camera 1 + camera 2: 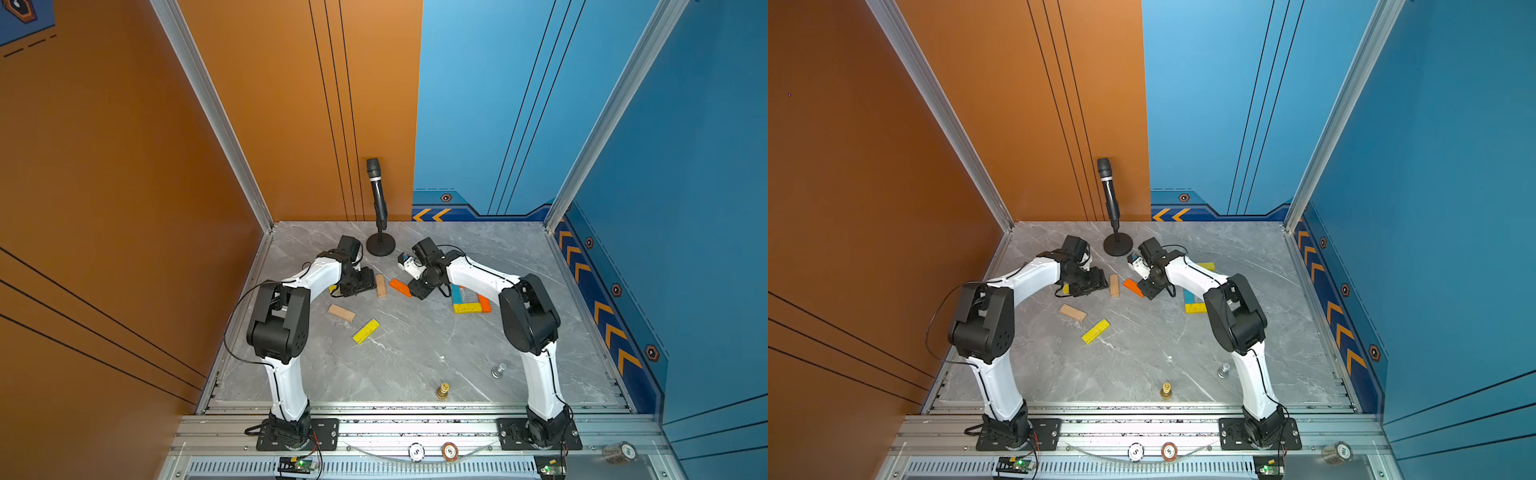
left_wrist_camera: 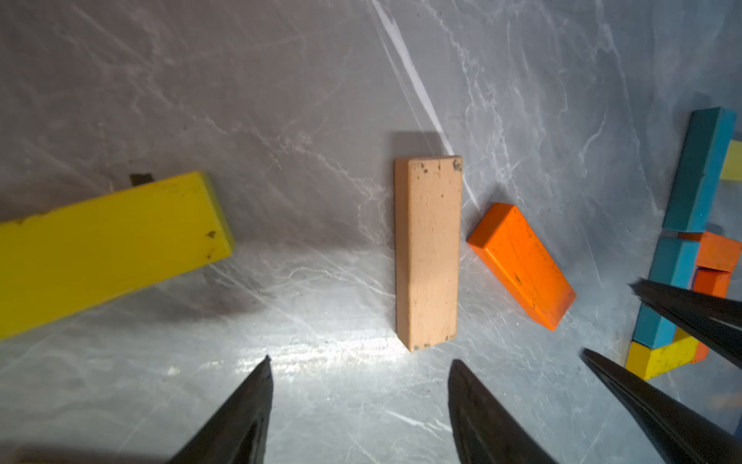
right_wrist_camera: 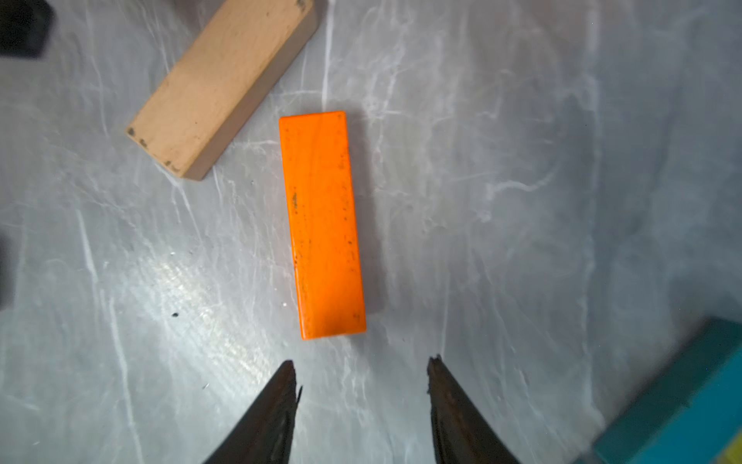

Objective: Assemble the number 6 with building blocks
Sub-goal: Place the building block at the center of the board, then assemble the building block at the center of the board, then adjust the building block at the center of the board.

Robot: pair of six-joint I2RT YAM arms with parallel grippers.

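Surroundings: grey marble counter (image 1: 415, 365), boxed in by orange and blue wall panels. A microphone (image 1: 377, 195) on a round stand rises at the far edge, between my two arms.
Hidden: my right arm covers much of the partial figure (image 1: 471, 308) of blue, yellow and orange blocks, so I cannot count its pieces. A big yellow block (image 2: 108, 249) beside my left jaws runs out of the left wrist view, and only a corner of it peeks out in both top views.
Orange block (image 3: 323, 225): flat on the counter, just ahead of my right jaws. Its long axis lines up with the gap between them. In both top views it lies diagonally, far end toward my left arm.
Tan block (image 2: 427, 253): flat, just beside the orange block with a sliver of counter between them. Its long axis points away from my bases, and it lies ahead of my left jaws.
Left jaws: apart, nothing between them.
Right jaws: apart, nothing held, tips short of the orange block.
Loose blocks: a second tan block (image 1: 341, 312) and a small yellow block (image 1: 366, 331) lie askew, nearer my bases.
Bystanders: a gold chess piece (image 1: 443, 390) and a silver chess piece (image 1: 498, 370) stand near the front, well apart from the blocks.
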